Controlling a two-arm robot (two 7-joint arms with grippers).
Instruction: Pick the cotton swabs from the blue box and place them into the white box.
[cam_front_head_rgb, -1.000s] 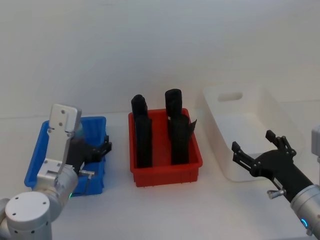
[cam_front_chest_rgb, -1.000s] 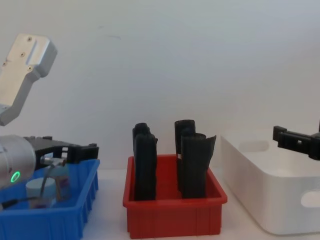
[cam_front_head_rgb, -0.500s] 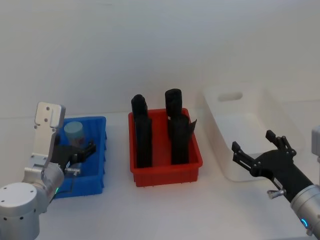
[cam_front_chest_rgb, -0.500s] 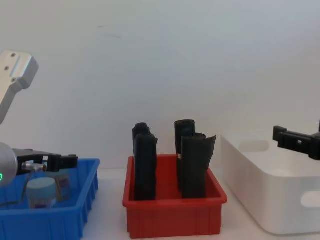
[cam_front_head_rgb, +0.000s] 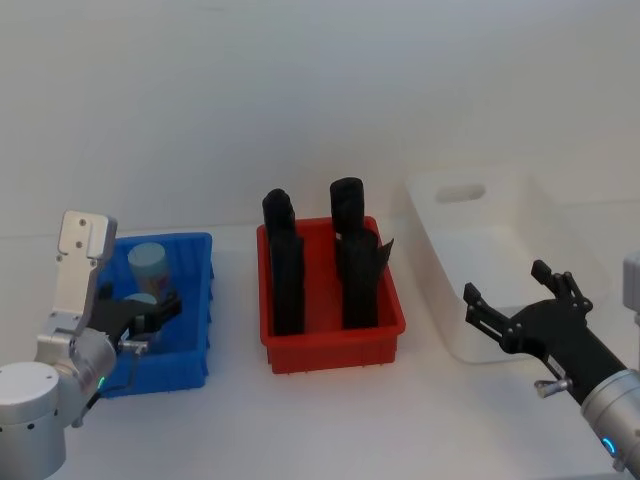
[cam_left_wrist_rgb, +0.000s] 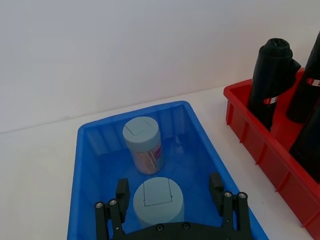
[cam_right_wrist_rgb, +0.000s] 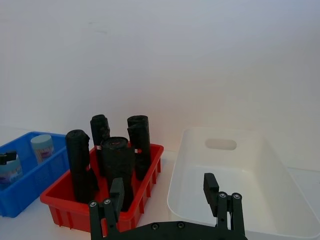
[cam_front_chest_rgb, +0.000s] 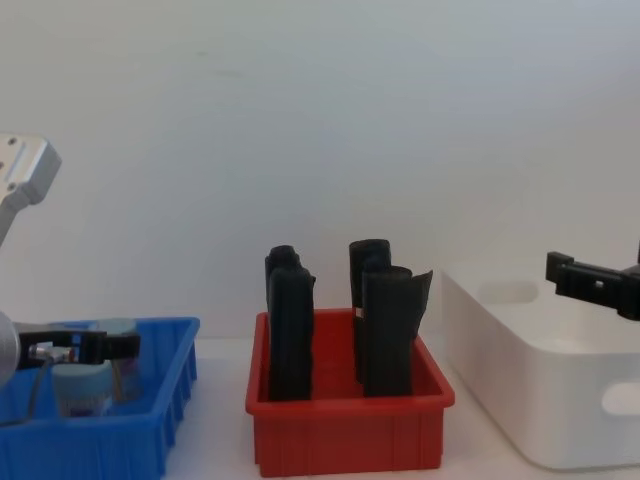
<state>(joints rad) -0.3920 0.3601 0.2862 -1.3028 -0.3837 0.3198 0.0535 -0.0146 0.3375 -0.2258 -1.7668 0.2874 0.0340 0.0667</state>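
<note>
Our left gripper (cam_left_wrist_rgb: 169, 186), open and empty, brackets the cotton swabs (cam_left_wrist_rgb: 157, 198) in the blue box (cam_left_wrist_rgb: 87, 165) | pre-grasp | next we close, then lift | right gripper (cam_front_head_rgb: 505, 283) idles, open

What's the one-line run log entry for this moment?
left gripper: open over nearer tub | cotton swabs: both in blue box | right gripper: open by white box

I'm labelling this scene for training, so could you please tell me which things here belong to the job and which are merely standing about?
Job: cotton swabs, standing in the blue box; white box; left end effector, open at the blue box; right end effector, open near the white box.
Not the job: red bin; the black rolls upright in it.
</note>
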